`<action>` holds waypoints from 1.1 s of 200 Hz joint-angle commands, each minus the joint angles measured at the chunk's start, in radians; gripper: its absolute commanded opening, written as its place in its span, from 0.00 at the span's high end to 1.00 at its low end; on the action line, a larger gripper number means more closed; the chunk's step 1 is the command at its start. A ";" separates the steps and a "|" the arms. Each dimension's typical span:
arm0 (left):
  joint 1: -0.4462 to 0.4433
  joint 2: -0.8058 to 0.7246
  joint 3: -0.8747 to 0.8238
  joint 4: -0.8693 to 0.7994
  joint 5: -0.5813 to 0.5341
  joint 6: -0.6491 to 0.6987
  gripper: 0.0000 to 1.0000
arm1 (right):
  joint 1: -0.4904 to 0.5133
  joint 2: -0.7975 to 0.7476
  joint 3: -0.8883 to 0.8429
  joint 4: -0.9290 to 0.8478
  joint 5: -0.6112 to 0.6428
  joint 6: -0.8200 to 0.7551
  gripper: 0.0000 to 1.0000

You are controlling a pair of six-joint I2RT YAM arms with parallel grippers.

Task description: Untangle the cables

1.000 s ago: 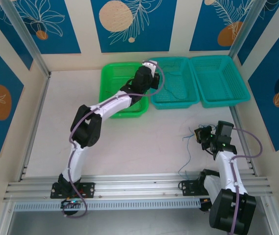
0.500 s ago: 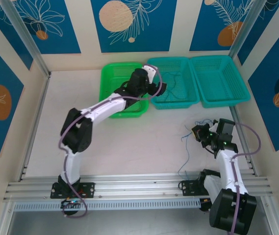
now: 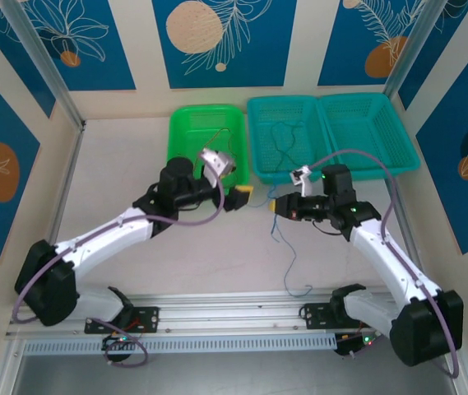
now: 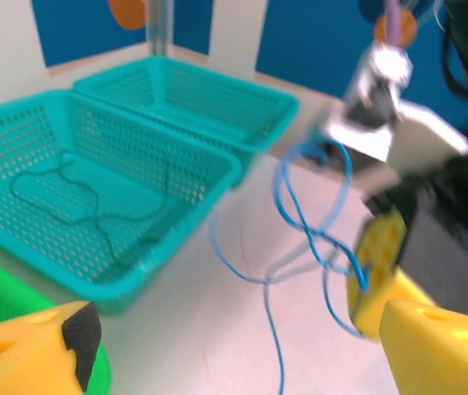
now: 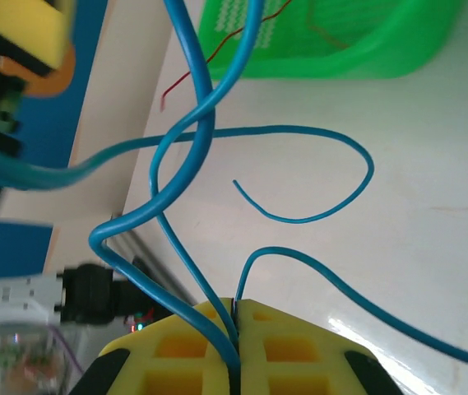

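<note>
The right pincer [image 5: 235, 317] is clamped on the blue cable [image 5: 207, 99], pads together with the strand nipped between them; a second ago it sat by the 4 o'clock edge of the surface [image 3: 217, 255], and it has since carried the cable to the middle, the loose tail trailing toward 6 o'clock; the left pincer [image 3: 239, 197] has drawn back from the baskets at 12 o'clock and now faces it from the 9 o'clock side, fingers wide apart, holding nothing; the teal-green cable [image 3: 283, 144] lies alone in the middle teal basket [image 3: 312, 123]; the red-brown cable [image 5: 188, 80] is in the green basket [image 3: 173, 140], one end over the rim; I judge two cables sorted, and the blue one, looped over itself, offered for a two-pincer pull.
</note>
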 commanded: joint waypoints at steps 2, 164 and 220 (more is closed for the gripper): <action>-0.010 -0.109 -0.115 -0.008 0.060 0.157 0.12 | 0.065 0.073 0.082 -0.019 -0.071 -0.114 1.00; -0.011 0.041 -0.179 0.163 -0.236 0.069 1.00 | 0.228 0.235 0.183 -0.061 -0.017 -0.150 0.89; -0.004 -0.158 -0.220 0.023 -0.399 0.056 1.00 | 0.141 0.238 0.011 0.015 0.177 -0.060 0.85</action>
